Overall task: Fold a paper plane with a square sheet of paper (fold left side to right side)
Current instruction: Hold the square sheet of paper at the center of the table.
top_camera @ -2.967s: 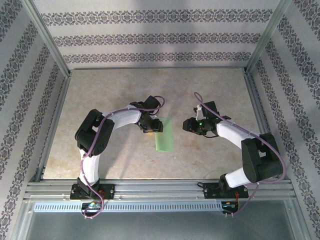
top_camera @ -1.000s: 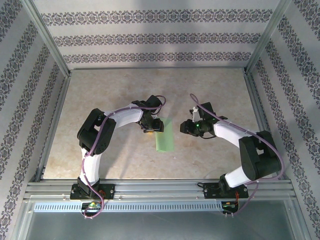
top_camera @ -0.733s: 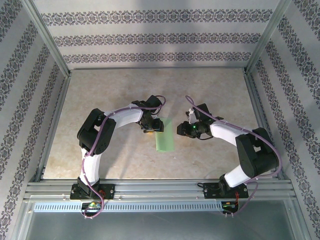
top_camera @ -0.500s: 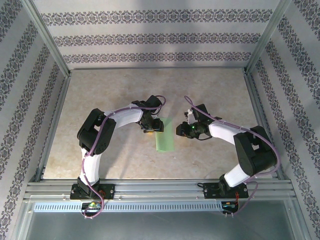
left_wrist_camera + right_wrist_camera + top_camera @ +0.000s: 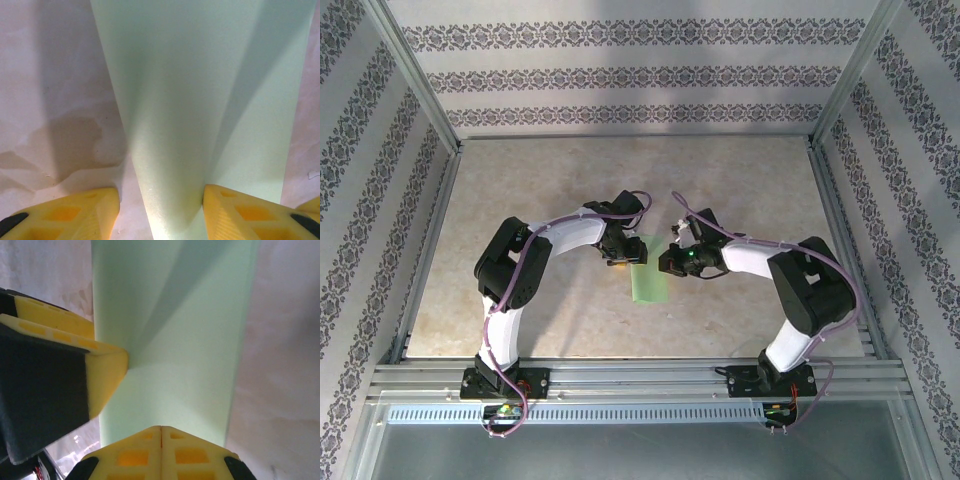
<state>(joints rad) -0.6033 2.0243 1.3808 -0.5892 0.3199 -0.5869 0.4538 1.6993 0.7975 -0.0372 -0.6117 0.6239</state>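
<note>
1. The right claw (image 5: 161, 440) is fully closed, its two yellow fingers pressed flat together. Its tip sits over the right side of the sheet (image 5: 648, 278); I cannot tell whether any paper is pinched.
2. The left claw (image 5: 160, 200) stands about half open and grips nothing. One finger (image 5: 75, 212) is on the table (image 5: 550, 180) just beside the sheet, and the other is on the sheet.
3. The sheet is pale green, creased into a narrow strip, and lies flat at mid-table between the two claws.
4. From the right wrist, a left-claw finger (image 5: 107, 375) touches the sheet's edge close beside the right claw.
</note>
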